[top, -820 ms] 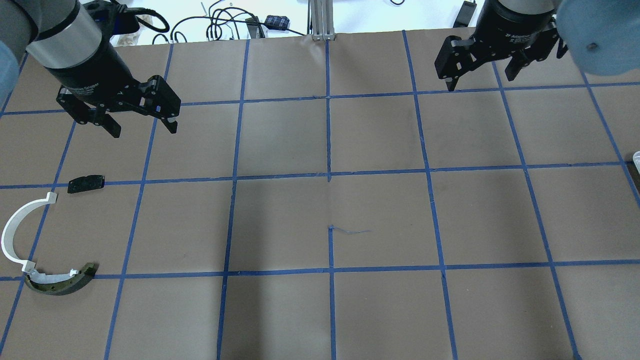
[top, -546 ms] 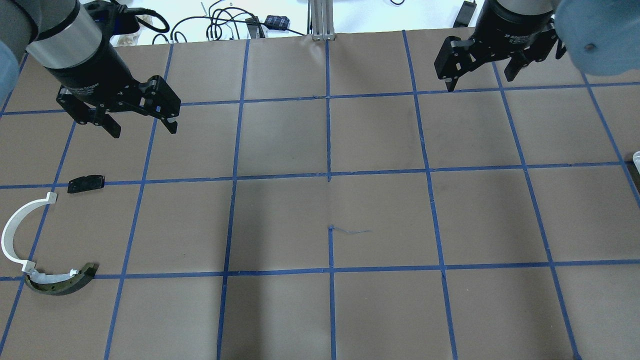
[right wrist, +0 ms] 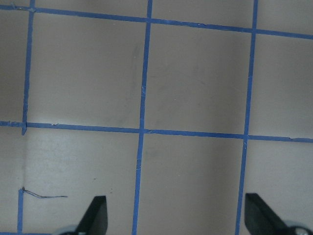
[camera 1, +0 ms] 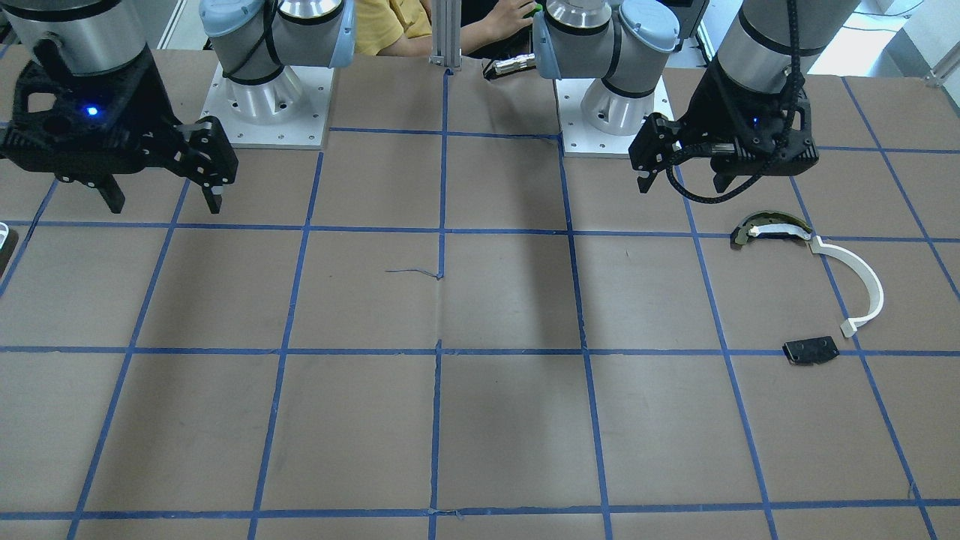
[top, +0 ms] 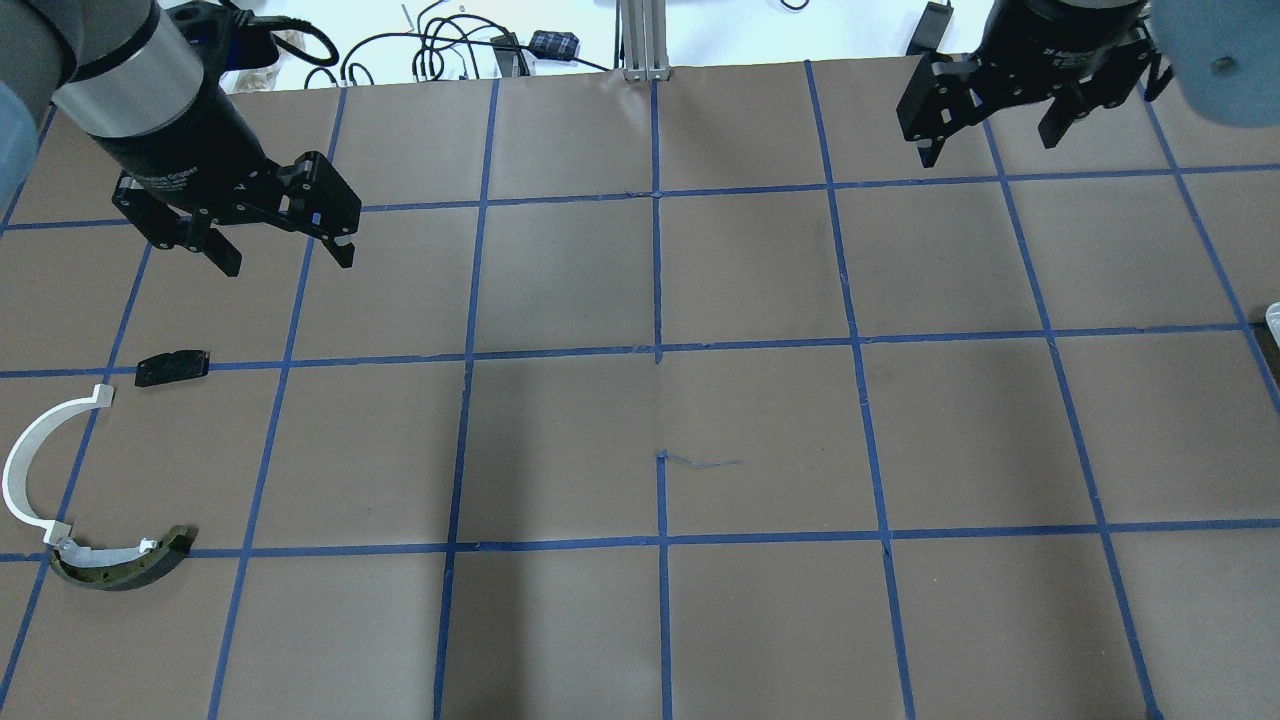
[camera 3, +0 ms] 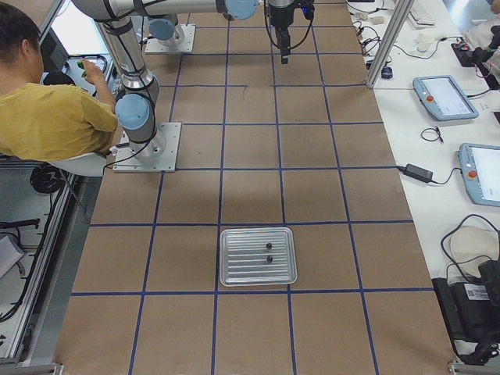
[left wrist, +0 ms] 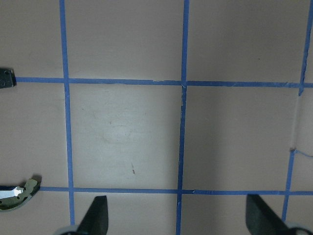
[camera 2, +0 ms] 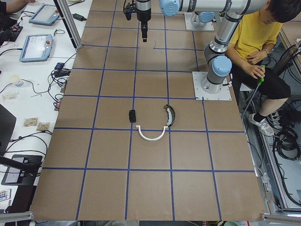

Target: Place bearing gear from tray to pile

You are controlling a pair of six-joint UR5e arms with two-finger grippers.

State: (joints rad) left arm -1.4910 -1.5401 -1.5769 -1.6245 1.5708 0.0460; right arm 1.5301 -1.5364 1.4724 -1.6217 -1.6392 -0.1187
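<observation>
The pile lies at the table's left: a white curved strip [top: 30, 460], a dark olive curved piece [top: 120, 568] and a flat black plate [top: 172, 367]. It also shows in the front view as the strip [camera 1: 862, 285], olive piece [camera 1: 765, 227] and plate [camera 1: 810, 350]. The metal tray [camera 3: 234, 269] holds two small dark parts [camera 3: 268, 246], too small to tell which is the bearing gear. My left gripper [top: 288, 262] is open and empty, above and beyond the black plate. My right gripper [top: 990, 150] is open and empty at the far right, well away from the tray.
The table is brown paper with a blue tape grid. Only the tray's edge [top: 1273, 320] shows at the overhead view's right border. Cables and devices lie beyond the far edge. A person in yellow [camera 2: 256, 37] sits behind the arm bases.
My right gripper has moved toward the far edge of the table and slightly right, still open. The left gripper and the pile have not moved.
</observation>
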